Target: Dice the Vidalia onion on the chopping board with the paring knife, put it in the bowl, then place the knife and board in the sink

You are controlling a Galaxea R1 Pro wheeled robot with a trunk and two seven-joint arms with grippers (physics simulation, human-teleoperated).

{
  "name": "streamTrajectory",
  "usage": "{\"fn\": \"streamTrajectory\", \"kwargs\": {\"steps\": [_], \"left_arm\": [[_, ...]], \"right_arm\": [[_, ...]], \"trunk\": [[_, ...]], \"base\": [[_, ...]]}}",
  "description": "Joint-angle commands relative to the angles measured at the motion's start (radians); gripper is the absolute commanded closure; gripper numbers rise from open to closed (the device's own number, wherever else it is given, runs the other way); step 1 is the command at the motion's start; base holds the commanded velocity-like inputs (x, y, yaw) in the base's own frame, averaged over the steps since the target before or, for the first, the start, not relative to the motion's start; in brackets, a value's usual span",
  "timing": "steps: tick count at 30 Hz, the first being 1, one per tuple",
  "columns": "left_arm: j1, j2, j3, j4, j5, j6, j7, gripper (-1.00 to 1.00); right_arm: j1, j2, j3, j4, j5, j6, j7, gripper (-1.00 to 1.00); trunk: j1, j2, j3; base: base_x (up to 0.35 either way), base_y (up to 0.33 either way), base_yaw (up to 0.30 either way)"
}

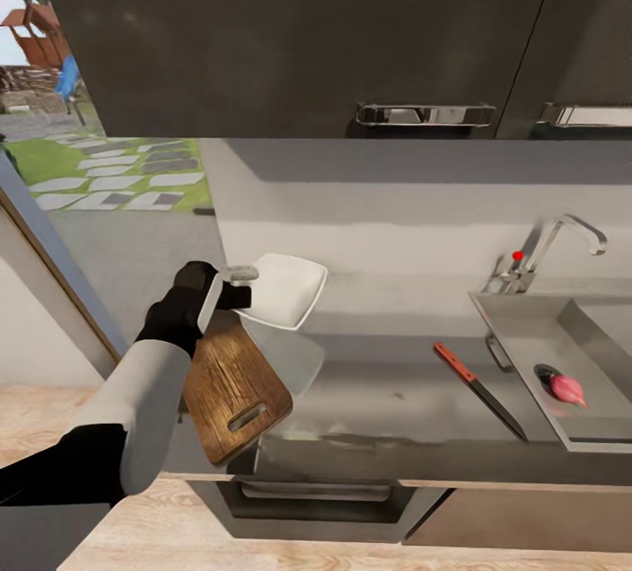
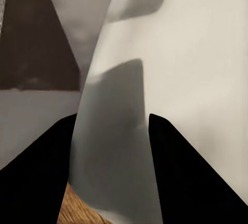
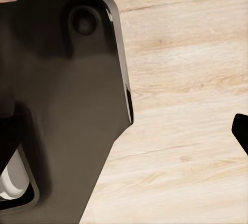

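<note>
- My left pincer (image 1: 235, 284) holds the white bowl (image 1: 283, 290) by its rim, tilted, above the countertop's (image 1: 386, 396) left end; in the left wrist view the rim passes between my two dark fingers (image 2: 191, 177).
- Just below it, the chopping board (image 1: 233, 387) lies at the countertop's front left corner, its handle slot near the front edge.
- The paring knife (image 1: 478, 389) lies near the front edge, just beside the sink (image 1: 527, 325).
- The Vidalia onion (image 1: 568, 389) sits in the sink basin, next to the drain hole.
- My right wrist view shows pale wood floor (image 3: 181, 105) and a dark robot part (image 3: 62, 90); I cannot tell whether that pincer is wide or narrow.
</note>
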Motion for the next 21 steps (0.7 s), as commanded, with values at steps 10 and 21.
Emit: {"fn": "streamTrajectory", "kwargs": {"steps": [10, 21], "left_arm": [[-0.002, 0.001, 0.053, -0.002, -0.01, 0.001, 0.051, 1.0], [-0.001, -0.002, 0.053, -0.003, -0.005, -0.016, 0.168, 1.0]], "right_arm": [[-0.001, -0.005, -0.003, 0.0, -0.001, -0.004, 0.001, -1.0], [-0.001, -0.008, -0.003, 0.0, -0.001, -0.004, 0.004, -1.0]], "trunk": [[0.001, -0.002, -0.002], [0.001, -0.002, -0.002]], "base": [[0.0, 0.0, 0.0], [0.0, 0.0, 0.0]]}}
